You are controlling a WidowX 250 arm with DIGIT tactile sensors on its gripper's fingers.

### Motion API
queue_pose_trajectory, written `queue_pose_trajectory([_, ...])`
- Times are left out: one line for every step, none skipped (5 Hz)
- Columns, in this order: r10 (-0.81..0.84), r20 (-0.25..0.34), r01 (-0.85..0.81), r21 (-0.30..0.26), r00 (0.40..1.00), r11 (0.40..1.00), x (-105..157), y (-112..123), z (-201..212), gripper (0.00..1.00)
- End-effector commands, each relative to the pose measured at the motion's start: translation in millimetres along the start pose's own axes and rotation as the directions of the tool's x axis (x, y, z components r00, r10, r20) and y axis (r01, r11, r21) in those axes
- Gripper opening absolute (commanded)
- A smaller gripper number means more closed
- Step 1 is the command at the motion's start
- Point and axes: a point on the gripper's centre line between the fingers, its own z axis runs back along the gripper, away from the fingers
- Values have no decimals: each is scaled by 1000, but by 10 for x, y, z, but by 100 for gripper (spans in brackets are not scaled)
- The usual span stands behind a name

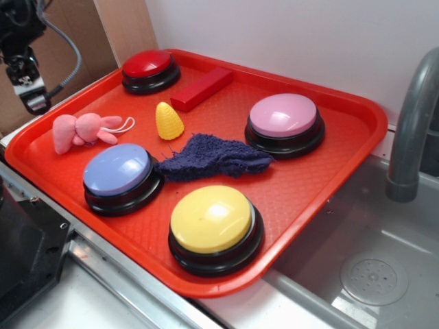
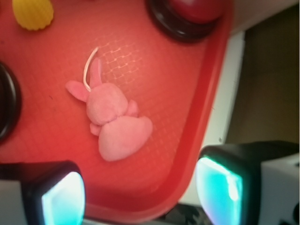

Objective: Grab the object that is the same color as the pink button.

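The pink plush bunny (image 1: 82, 129) lies on the red tray (image 1: 302, 185) near its left corner, its pale loop string pointing toward the yellow cone. In the wrist view the bunny (image 2: 115, 123) lies just ahead of my fingers. The pink button (image 1: 284, 123), a mauve dome on a black base, stands at the tray's right rear. My gripper (image 1: 31, 96) hangs above the tray's left edge, left of and higher than the bunny. In the wrist view the gripper (image 2: 140, 192) is open and empty, over the tray's corner rim.
On the tray also stand a red button (image 1: 149, 70), a lavender-blue button (image 1: 120, 177) and a yellow button (image 1: 214, 226). A yellow knitted cone (image 1: 169, 121), a red block (image 1: 202, 89) and a dark blue cloth (image 1: 209, 156) lie between them. A sink (image 1: 370, 260) with a grey faucet (image 1: 411, 130) is at right.
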Motion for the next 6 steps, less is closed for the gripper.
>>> queue_pose_trajectory([-125, -52, 123, -50, 991, 991, 139, 66, -293, 100])
queue_pose_trajectory([-126, -62, 121, -74, 990, 990, 196, 23, -432, 100])
queue_pose_trajectory([-170, -77, 160, -121, 982, 980, 218, -85, -540, 100])
queue_pose_trajectory([-130, -114, 122, -73, 985, 990, 209, -70, -615, 0])
queue_pose_trajectory([-108, -146, 96, -83, 983, 992, 201, -78, -685, 0])
queue_pose_trajectory([-63, -176, 56, -46, 982, 997, 194, -74, -717, 0])
